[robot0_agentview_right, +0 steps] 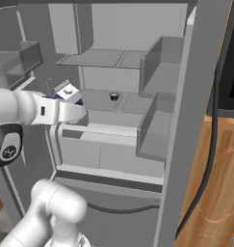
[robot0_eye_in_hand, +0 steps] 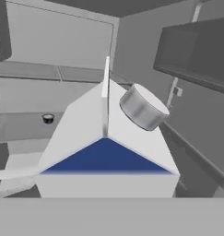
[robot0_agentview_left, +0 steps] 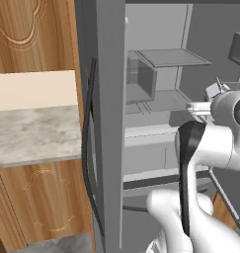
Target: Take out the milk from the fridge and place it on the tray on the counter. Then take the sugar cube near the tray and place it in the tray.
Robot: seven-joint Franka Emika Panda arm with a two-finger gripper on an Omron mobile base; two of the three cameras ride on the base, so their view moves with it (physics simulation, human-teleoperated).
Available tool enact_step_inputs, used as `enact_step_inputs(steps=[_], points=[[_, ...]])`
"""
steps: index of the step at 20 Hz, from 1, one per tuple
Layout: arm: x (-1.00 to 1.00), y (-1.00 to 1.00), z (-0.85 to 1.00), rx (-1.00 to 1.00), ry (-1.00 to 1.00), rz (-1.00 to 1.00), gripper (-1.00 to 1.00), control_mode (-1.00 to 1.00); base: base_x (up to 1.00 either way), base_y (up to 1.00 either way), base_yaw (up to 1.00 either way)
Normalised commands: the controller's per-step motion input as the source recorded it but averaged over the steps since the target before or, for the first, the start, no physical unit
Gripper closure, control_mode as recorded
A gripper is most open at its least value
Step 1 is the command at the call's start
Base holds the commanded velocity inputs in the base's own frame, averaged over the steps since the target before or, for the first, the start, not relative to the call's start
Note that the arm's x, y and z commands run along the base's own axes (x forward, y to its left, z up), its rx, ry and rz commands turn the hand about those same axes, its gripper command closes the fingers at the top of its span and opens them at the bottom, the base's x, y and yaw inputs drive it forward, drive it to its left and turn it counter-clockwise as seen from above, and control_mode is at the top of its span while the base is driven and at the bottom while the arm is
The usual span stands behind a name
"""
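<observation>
Grey fridge (robot0_agentview_right: 195, 96) interior ahead of me, door swung open, shelves bare and pale. Milk (robot0_eye_in_hand: 106, 152) carton is held tilted in front of the shelves, silver cap on its sloped top. My gripper (robot0_agentview_right: 72, 108) is right at the carton; the jaws are clamped on it. Small dark cup (robot0_agentview_right: 114, 96) sits further back on the middle shelf. Marbled counter (robot0_agentview_left: 35, 133) lies beside the fridge, past the black door handle (robot0_agentview_left: 89, 148).
</observation>
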Motion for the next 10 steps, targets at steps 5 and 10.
enact_step_inputs(steps=[5, 10], points=[[-0.07, 0.08, -0.46, 0.03, 0.14, 0.06, 1.00, -1.00, 0.00, 0.00, 0.00], [-0.09, 0.10, -0.18, 0.00, 0.06, 0.06, 1.00, 1.00, -0.18, 0.08, 0.02]])
